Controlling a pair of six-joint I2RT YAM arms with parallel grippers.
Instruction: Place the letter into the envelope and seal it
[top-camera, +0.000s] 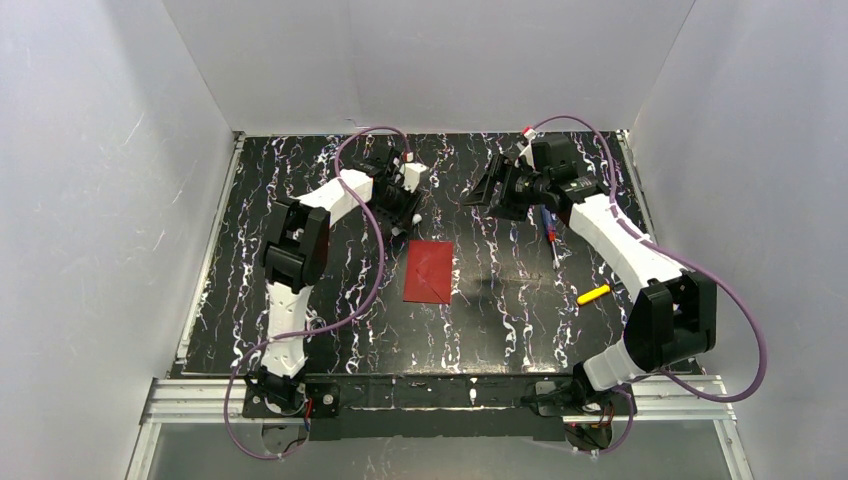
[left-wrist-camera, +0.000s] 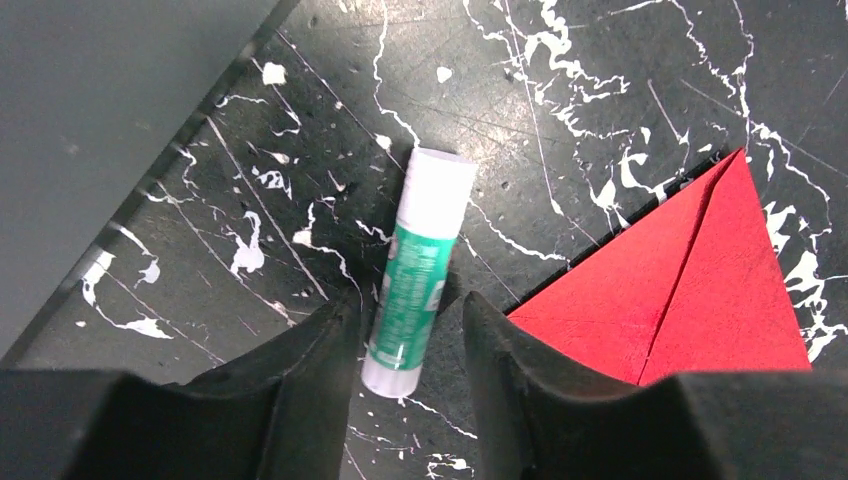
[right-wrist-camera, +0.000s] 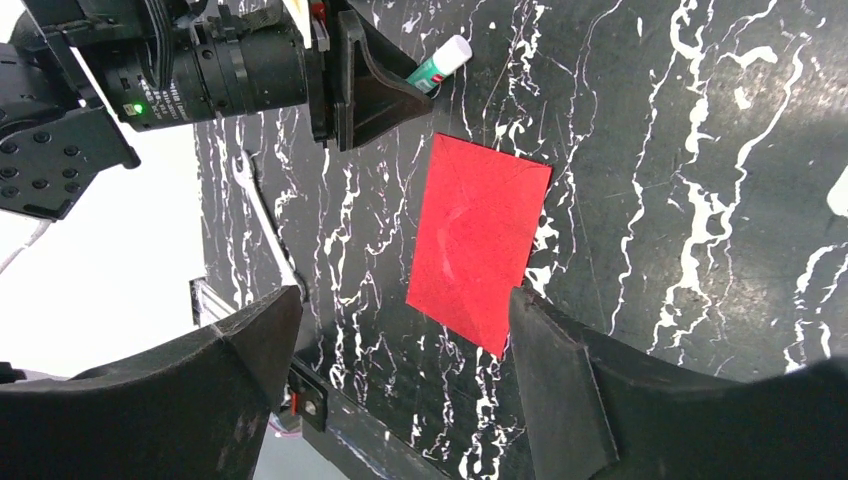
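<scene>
The red envelope (top-camera: 428, 270) lies flat in the middle of the table with its flap folded down; it also shows in the left wrist view (left-wrist-camera: 690, 290) and the right wrist view (right-wrist-camera: 480, 235). The letter is out of view. My left gripper (top-camera: 410, 205) is low at the envelope's far end, open (left-wrist-camera: 407, 305). A green-and-white glue stick (left-wrist-camera: 420, 270) lies on the table between its fingers with a gap on each side. My right gripper (top-camera: 480, 190) hangs open above the back of the table, nothing between its fingers (right-wrist-camera: 400, 300).
A screwdriver (top-camera: 550, 232) lies under the right arm and a small yellow piece (top-camera: 593, 294) lies further right. White walls close in the black marbled table (top-camera: 500, 320) on three sides. The left arm's wrist (right-wrist-camera: 200, 70) fills the right wrist view's top left.
</scene>
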